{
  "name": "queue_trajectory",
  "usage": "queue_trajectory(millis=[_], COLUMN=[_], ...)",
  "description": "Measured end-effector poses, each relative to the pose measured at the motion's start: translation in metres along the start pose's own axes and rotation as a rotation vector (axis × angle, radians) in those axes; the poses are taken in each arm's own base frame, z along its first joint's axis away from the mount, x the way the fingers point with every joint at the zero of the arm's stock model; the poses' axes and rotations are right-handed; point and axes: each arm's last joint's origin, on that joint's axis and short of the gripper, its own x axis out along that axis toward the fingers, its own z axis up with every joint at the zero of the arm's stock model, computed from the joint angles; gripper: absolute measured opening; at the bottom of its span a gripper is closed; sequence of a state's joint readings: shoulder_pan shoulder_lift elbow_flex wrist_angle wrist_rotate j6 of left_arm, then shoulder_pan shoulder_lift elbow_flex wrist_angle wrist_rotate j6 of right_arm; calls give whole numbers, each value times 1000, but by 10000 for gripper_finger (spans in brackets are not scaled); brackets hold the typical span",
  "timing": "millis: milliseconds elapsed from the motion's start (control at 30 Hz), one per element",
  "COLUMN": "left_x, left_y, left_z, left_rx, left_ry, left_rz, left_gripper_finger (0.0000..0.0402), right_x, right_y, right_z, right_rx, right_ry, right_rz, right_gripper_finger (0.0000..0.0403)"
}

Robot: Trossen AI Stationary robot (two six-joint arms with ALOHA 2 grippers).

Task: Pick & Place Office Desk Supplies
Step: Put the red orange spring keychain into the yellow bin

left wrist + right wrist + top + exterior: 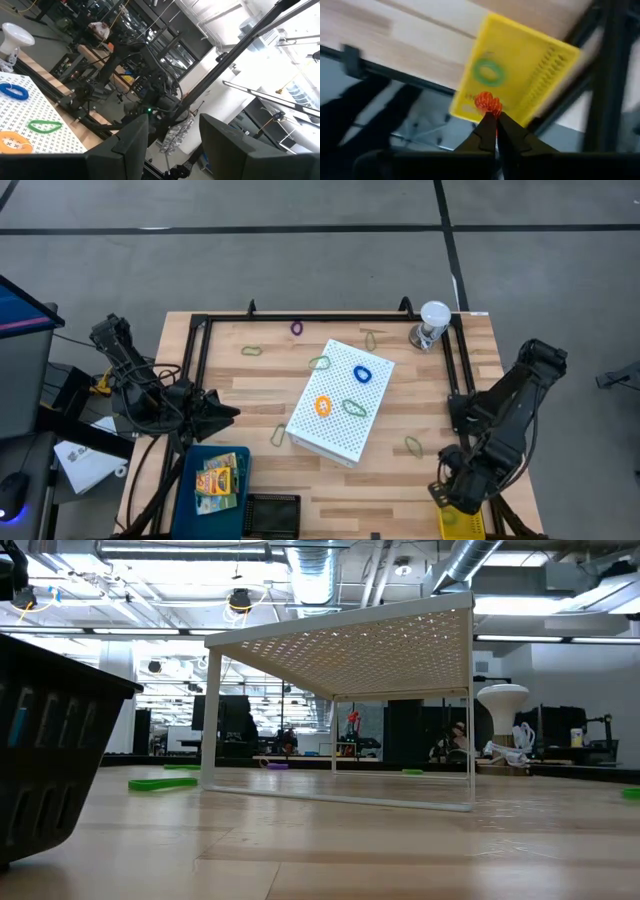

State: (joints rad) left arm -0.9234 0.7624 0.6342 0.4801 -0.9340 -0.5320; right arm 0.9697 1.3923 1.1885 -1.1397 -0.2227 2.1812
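Note:
My right gripper [492,116] hangs over a yellow tray [530,65] at the table's near right corner, shut on a red rubber band [488,103]. A green band [487,71] lies in that tray. In the high view this gripper [452,498] stands just above the tray [462,525]. My left gripper [232,414] waits open at the table's left, its fingers [131,140] holding nothing. Blue [362,374], orange [323,406] and green [354,408] bands lie on the white perforated box [340,402]. Crayon boxes [218,480] sit in a blue tray [195,458]. My right gripper pinches the bunched red rubber band [485,101] between its two fingertips. The fingers come from above, pointing steeply down. The band sticks out past the tips as a small crumpled loop, lifted clear above the yellow tray.
Olive bands lie loose on the wood [251,351] [278,435] [413,446] [371,340], and a purple one [297,328] lies near the far rail. A white lamp [432,323] stands far right. A black basket [272,515] sits at the near edge. A black frame [330,318] rims the table.

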Motion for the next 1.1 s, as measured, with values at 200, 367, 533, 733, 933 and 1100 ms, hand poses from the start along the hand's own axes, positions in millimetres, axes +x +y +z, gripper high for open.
queue_trajectory(millis=[200,367,533,733,933,1100], left_x=[0,0,0,1,2,2], left_y=[0,0,0,1,2,2], left_z=[0,0,0,1,1,1], left_rx=[0,0,2,6,4,4], left_ry=[0,0,-5,-15,-19,-19], left_rz=[0,1,9,19,23,24], left_gripper_finger=[172,172,172,172,172,172], right_x=[7,15,26,40,50,52], right_y=[2,6,9,3,0,1], right_z=[-2,2,8,13,8,9], right_rx=[-54,-85,-94,-97,-136,-132], right_ry=[34,27,7,-1,41,26], right_rz=[-63,-126,-153,-177,-162,-148], right_gripper_finger=[0,0,0,0,7,59])
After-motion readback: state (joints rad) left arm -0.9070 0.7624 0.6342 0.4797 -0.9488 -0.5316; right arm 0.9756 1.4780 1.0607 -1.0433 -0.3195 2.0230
